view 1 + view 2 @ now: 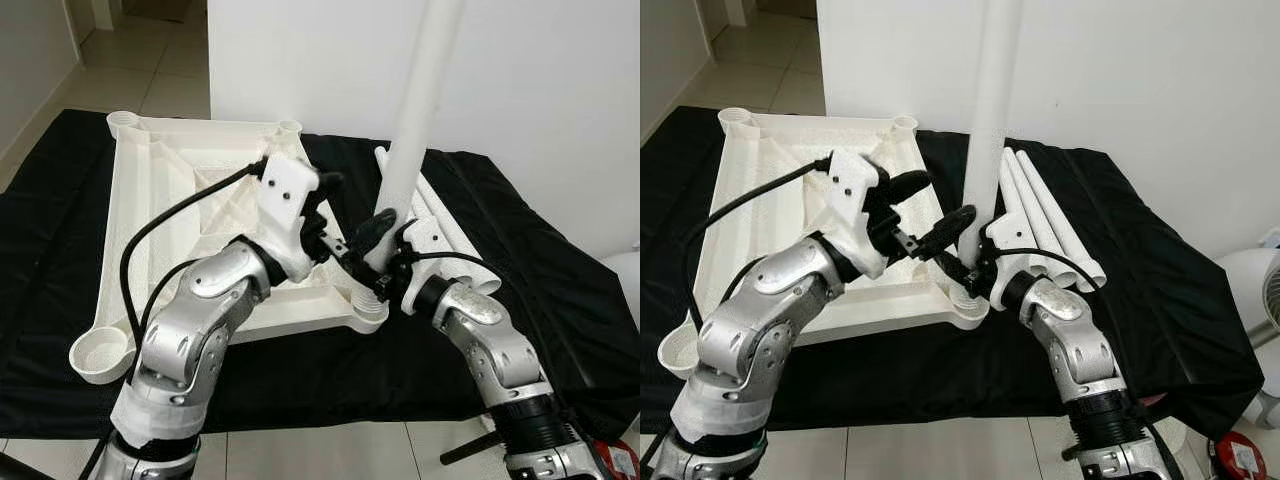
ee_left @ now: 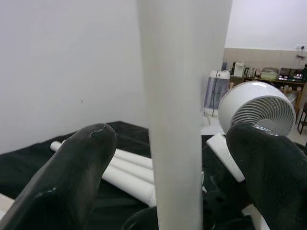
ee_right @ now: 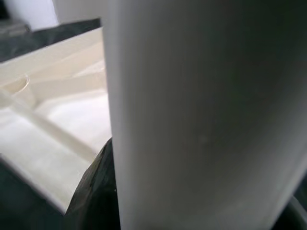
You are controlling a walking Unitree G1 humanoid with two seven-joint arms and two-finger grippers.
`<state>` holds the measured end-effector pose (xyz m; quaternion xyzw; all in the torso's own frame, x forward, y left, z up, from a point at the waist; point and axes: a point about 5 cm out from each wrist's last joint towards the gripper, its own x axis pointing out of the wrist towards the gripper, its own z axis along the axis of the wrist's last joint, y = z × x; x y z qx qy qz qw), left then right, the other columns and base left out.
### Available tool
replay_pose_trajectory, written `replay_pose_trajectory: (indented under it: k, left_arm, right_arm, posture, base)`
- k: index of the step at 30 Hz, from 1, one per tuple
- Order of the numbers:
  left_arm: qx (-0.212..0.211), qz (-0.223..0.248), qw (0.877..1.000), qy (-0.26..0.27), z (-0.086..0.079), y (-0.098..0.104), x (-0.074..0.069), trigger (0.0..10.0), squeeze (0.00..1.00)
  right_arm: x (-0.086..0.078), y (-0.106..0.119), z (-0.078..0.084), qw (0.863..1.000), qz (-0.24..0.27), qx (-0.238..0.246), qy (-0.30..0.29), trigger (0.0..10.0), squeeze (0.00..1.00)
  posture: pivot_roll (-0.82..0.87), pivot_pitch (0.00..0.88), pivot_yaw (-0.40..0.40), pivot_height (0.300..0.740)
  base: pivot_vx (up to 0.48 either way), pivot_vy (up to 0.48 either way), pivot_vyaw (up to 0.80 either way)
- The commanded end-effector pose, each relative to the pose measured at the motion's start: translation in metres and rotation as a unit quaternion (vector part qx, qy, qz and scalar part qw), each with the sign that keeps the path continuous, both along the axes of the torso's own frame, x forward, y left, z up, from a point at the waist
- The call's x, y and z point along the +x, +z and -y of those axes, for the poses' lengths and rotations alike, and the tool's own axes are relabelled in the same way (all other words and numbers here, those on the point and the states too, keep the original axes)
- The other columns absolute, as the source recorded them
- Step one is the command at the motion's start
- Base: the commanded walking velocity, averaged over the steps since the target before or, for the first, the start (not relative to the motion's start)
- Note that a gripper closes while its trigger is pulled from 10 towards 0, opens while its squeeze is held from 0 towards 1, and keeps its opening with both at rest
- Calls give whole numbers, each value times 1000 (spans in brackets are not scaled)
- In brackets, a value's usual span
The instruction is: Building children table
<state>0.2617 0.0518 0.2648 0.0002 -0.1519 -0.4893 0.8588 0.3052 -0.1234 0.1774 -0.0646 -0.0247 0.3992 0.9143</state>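
Tabletop (image 1: 190,200) lies upside down on the black cloth (image 1: 540,270); right tool (image 1: 385,268) clamps the upright leg (image 1: 415,120) in its near-right corner socket, left tool (image 1: 930,215) spread apart beside it.

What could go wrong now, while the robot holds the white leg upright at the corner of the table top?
1. The leg is tall and is held only near its base by the right hand, so it may tip.
2. The left hand stands open short of the leg, so it gives little support.
3. The spare legs lie close beside the right arm; a swing could roll them off the black cloth.
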Motion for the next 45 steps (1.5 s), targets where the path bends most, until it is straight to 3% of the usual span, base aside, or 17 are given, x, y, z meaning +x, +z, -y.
replay_pose_trajectory:
  k: [1, 7, 20, 21, 24, 25, 45]
  left_arm:
    - [12, 14, 998, -63, 8, 6, -7, 10000, 0]
    - [16, 13, 997, -69, 10, 16, -2, 10000, 0]
    - [13, -24, 999, -33, 7, 23, 15, 10000, 0]
    - [6, -31, 999, -32, 6, 24, 16, 3882, 0]
    - [-1, -35, 999, -28, 5, 25, 17, 3294, 0]
    - [-6, -39, 999, -26, 4, 26, 18, 0, 0]
    - [-46, -73, 996, 14, -5, 42, 35, 0, 0]
  right_arm:
    - [0, 0, 2, 1000, 2, -23, 14, 10000, 0]
    - [-5, -6, 2, 995, 0, -74, 68, 10000, 0]
    - [-2, -8, -2, 993, 6, -89, 79, 10000, 0]
    - [-2, -8, -2, 993, 6, -88, 79, 10000, 0]
    - [-1, -8, -2, 993, 6, -87, 78, 10000, 0]
    - [-1, -9, -2, 993, 7, -86, 77, 10000, 0]
    - [5, -12, 0, 996, 16, -83, 34, 10000, 0]
  posture:
    - [57, 0, -137, 740]
    - [60, 0, -131, 740]
    - [64, 0, -117, 740]
    - [65, 0, -116, 740]
    - [64, 0, -115, 740]
    - [64, 0, -112, 740]
    - [61, 0, -103, 740]
  base:
    - [0, 0, 0]
    - [0, 0, 0]
    - [0, 0, 0]
    - [0, 0, 0]
    - [0, 0, 0]
    - [0, 0, 0]
    - [0, 0, 0]
